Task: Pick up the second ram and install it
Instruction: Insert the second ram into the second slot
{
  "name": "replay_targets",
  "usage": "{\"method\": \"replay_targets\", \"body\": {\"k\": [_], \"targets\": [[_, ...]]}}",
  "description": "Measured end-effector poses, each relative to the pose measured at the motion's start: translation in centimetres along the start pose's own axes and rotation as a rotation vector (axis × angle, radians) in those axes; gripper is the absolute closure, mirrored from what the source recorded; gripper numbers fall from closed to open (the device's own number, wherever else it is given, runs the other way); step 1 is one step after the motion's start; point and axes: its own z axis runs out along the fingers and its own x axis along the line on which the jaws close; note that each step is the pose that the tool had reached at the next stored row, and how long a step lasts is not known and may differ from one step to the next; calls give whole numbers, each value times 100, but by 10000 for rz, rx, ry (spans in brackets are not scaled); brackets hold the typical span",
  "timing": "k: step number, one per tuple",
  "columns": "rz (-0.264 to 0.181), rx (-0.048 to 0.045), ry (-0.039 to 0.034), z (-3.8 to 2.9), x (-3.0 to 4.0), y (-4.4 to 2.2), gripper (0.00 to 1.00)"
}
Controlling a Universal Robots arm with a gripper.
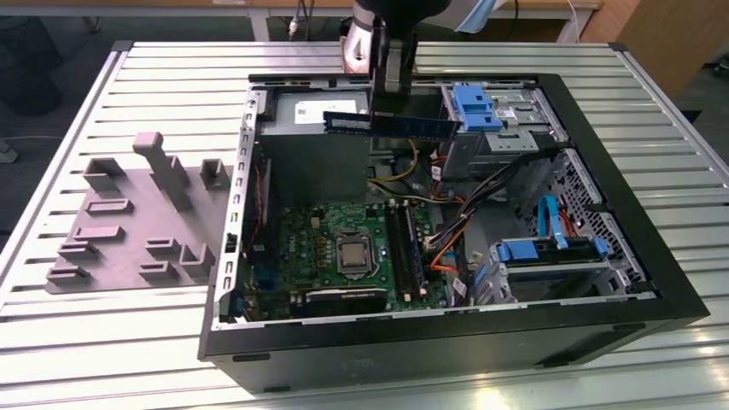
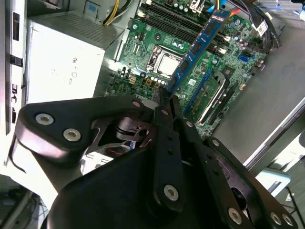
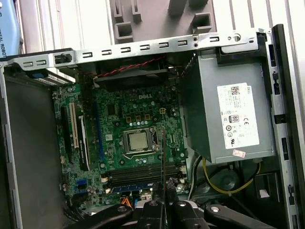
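Fingers [image 2: 167,138] clamp the second ram [image 1: 391,125] above the open computer case [image 1: 456,337] holding the motherboard [image 1: 306,232].

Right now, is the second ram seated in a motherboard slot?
No, the gripper holds the second ram in the air above the open computer case, clear of the motherboard.

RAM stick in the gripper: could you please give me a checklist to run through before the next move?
1. RAM stick clamped in gripper: ok.
2. Stick held clear above the computer case: ok.
3. Stick parallel to the memory slots: not ok, it lies crosswise.
4. One slot free for it: ok.
5. Cables clear of the slots: cannot tell.
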Motion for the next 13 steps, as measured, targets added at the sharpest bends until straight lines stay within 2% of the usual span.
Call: {"method": "replay_targets", "body": {"k": [13], "targets": [[1064,18,-25,0,-2,0,86]]}}
